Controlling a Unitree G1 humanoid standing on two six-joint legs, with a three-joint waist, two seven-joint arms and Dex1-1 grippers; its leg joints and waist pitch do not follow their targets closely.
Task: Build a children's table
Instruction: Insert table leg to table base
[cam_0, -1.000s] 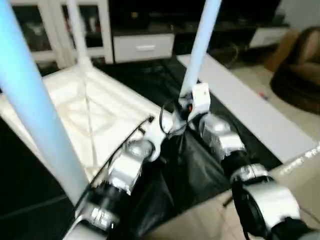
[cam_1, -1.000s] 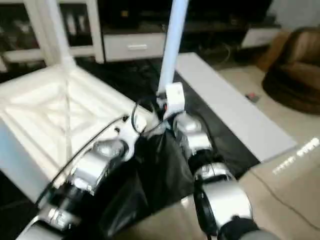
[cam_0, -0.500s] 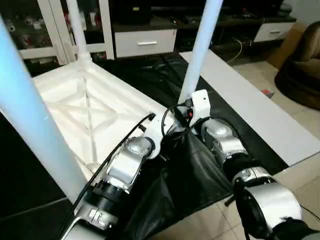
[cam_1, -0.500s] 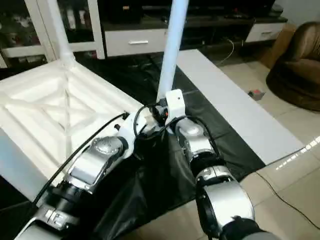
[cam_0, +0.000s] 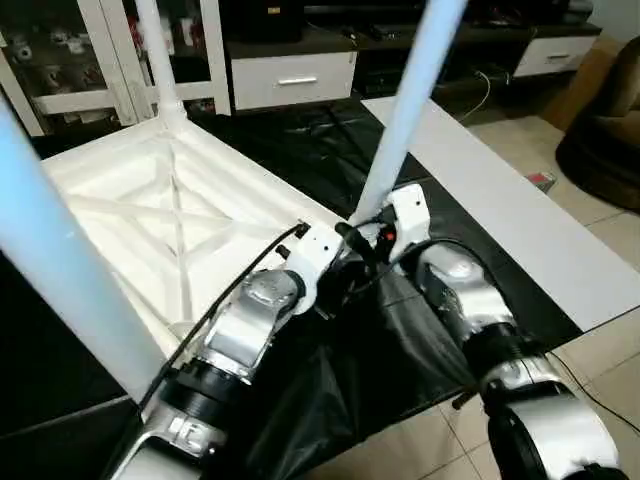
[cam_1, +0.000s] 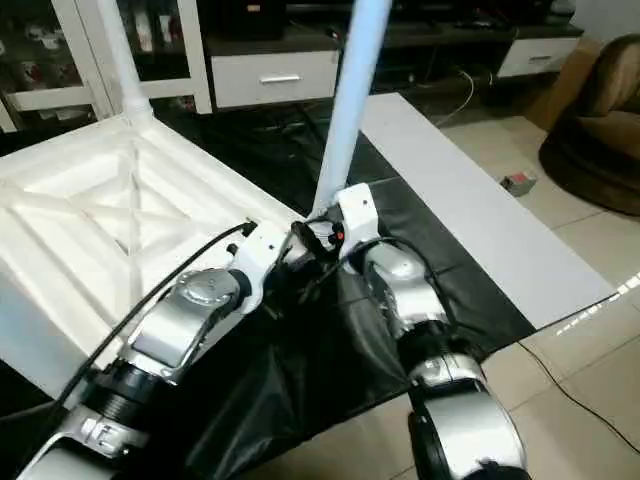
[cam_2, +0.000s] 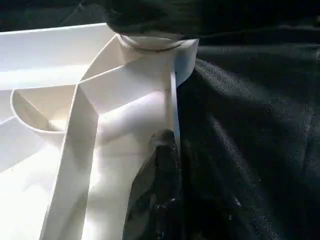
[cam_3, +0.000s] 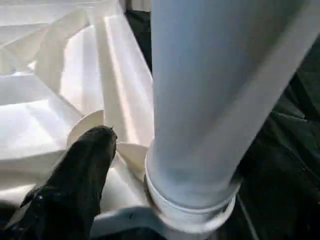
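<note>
Right jaws (cam_1: 318, 236) beside leg (cam_1: 350, 110) seated in corner socket (cam_3: 165, 212).

Even indoor light, sharp head views, soft close-up wrist views
</note>
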